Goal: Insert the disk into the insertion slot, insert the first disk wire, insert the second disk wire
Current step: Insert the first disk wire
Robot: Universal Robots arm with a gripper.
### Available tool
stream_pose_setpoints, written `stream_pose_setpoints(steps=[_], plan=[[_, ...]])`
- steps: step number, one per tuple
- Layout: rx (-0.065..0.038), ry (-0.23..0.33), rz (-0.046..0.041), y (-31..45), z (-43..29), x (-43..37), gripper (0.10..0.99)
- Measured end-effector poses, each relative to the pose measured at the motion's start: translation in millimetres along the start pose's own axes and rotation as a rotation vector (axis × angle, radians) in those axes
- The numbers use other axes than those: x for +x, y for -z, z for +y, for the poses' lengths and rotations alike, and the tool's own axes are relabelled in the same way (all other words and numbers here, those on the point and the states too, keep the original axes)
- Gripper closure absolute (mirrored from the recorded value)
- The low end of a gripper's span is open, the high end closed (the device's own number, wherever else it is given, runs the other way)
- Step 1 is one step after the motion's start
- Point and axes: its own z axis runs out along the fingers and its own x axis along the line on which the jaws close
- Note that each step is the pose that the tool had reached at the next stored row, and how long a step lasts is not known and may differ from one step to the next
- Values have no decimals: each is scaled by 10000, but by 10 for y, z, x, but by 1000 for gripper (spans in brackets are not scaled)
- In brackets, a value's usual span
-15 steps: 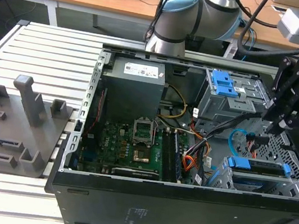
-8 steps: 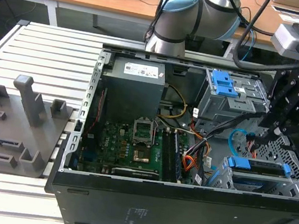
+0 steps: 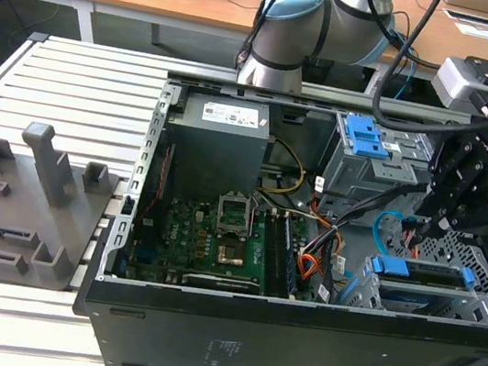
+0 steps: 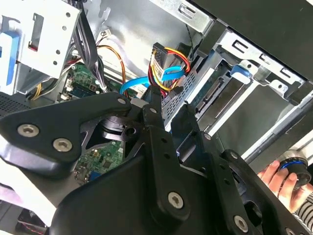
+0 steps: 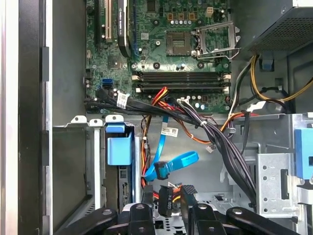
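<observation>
The disk point(image 3: 422, 273), framed by its blue carrier, lies in the insertion slot point(image 3: 358, 292) at the exterior view's right, inside the open computer case. In the first wrist view the disk's blue carrier point(image 5: 119, 147) sits in the grey slot point(image 5: 96, 147). My gripper point(image 3: 433, 222) hangs over the disk's cable end. In both wrist views its black fingers point(image 5: 146, 198) flank a black connector with red, yellow and black wires point(image 5: 167, 198), and the gripper point(image 5: 167, 200) is open at this disk wire point(image 4: 168, 73). A blue flat disk wire point(image 5: 172, 164) loops loose beside it.
A taller grey cage with blue latch tabs point(image 3: 367, 139) stands behind the slot. Cable bundles point(image 5: 220, 142) cross between the motherboard point(image 3: 216, 244) and the bays. A person's hand point(image 4: 276, 178) holds a small dark object outside the case. A grey fixture plate point(image 3: 22, 204) lies at the exterior view's left.
</observation>
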Motion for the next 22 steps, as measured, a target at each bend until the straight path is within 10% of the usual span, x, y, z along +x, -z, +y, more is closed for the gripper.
stream_pose_setpoints(steps=[8, 10, 22], plan=[[1, -5, 101, -51, -3, -1, 741], [1, -5, 104, -54, -3, -1, 918], [-34, -4, 108, -53, -106, 26, 922]])
